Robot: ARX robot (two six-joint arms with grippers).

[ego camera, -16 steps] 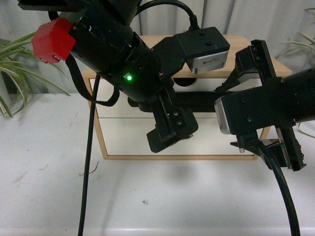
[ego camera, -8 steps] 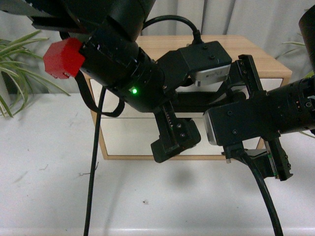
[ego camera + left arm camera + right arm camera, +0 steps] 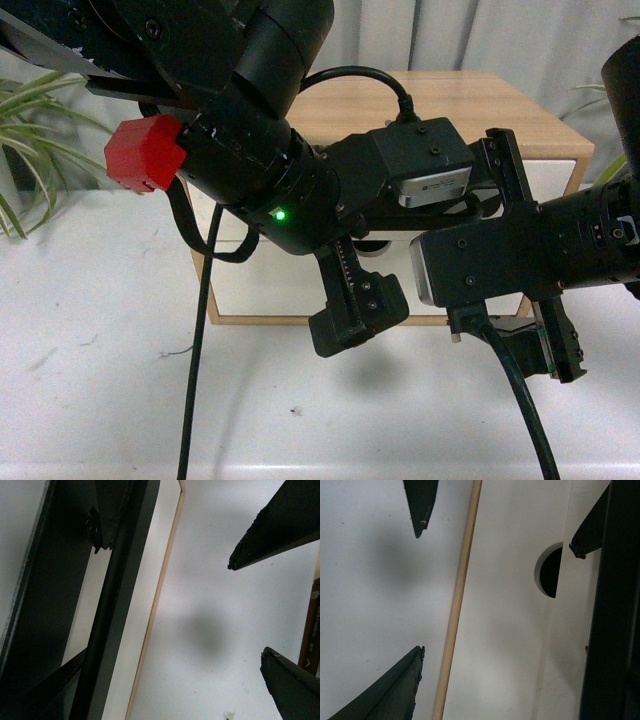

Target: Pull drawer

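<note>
The drawer [image 3: 556, 176] shows only as a strip of white front behind my arms in the front view. Its long black bar handle [image 3: 115, 605] runs past my left gripper [image 3: 246, 611], which is open over the white table, its fingers on either side of the bar. My right gripper [image 3: 420, 592] is open too, with the bar between its fingers, over the table beside the cabinet's wooden bottom edge [image 3: 457, 605]. The handle [image 3: 610, 630] lies right at it, with one finger tucked behind the bar. A half-round notch [image 3: 549, 572] sits at the seam between the fronts.
The light wood cabinet [image 3: 450, 100] stands on the white table [image 3: 100, 350]. Green plants sit at the far left [image 3: 30, 120] and far right [image 3: 610, 170]. A black cable [image 3: 195, 350] hangs from my left arm, which carries a red block [image 3: 145, 155].
Both arms have shifted in the front view: the left arm and its red block moved right and down, and the right wrist moved left and lower. More of the cabinet top shows.
</note>
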